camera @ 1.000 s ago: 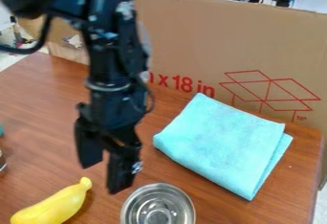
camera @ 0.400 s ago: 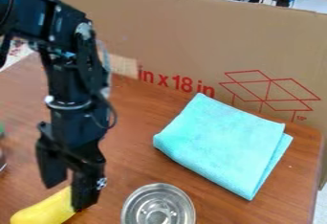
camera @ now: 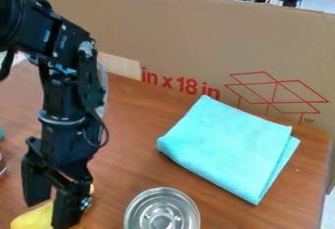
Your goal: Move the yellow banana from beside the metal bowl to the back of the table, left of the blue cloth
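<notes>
My gripper (camera: pixel 50 215) hangs low at the bottom left, open, with its two fingers apart over the yellow, banana-like toy (camera: pixel 31 219). One finger covers part of the toy, and a bit of its tip shows just right of that finger; whether they touch I cannot tell. To the right stands a round metal bowl (camera: pixel 161 211), cut off by the bottom edge. A folded light-blue cloth (camera: pixel 229 147) lies farther right on the wooden table (camera: pixel 140 159).
Behind the table stands a tall cardboard sheet (camera: pixel 216 42) with red print, close past the cloth. At the left edge are a small teal thing (camera: pixel 1 133) and part of a shiny metal one (camera: pixel 2 166).
The gripper has moved left and down, from between the yellow toy and the bowl to over the toy. The toy, bowl and cloth have stayed put.
</notes>
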`<state>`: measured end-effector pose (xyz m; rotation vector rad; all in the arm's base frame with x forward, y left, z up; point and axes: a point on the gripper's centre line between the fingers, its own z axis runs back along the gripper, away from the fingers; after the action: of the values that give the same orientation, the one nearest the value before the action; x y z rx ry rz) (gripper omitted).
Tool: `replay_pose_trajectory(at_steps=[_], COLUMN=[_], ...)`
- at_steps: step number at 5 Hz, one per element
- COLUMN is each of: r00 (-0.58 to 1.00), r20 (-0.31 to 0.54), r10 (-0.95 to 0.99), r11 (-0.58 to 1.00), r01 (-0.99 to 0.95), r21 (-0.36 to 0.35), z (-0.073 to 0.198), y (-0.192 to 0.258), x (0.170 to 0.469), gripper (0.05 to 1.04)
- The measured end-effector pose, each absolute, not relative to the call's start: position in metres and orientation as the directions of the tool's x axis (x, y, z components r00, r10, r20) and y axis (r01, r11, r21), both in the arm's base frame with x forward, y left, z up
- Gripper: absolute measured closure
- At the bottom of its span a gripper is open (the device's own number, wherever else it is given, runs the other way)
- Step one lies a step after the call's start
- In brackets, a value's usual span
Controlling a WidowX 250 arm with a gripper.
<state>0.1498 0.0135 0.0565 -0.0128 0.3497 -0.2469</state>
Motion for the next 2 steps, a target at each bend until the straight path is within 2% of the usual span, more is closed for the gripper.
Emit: replay_pose_trajectory(at_steps=[2], r00=[0.889], r20=[-0.398], r10=[-0.225], r11=[0.97], r01=[0.242], r21=[-0.008], z=[0.037], y=[0.0172], x=[0.159], gripper=[0.083])
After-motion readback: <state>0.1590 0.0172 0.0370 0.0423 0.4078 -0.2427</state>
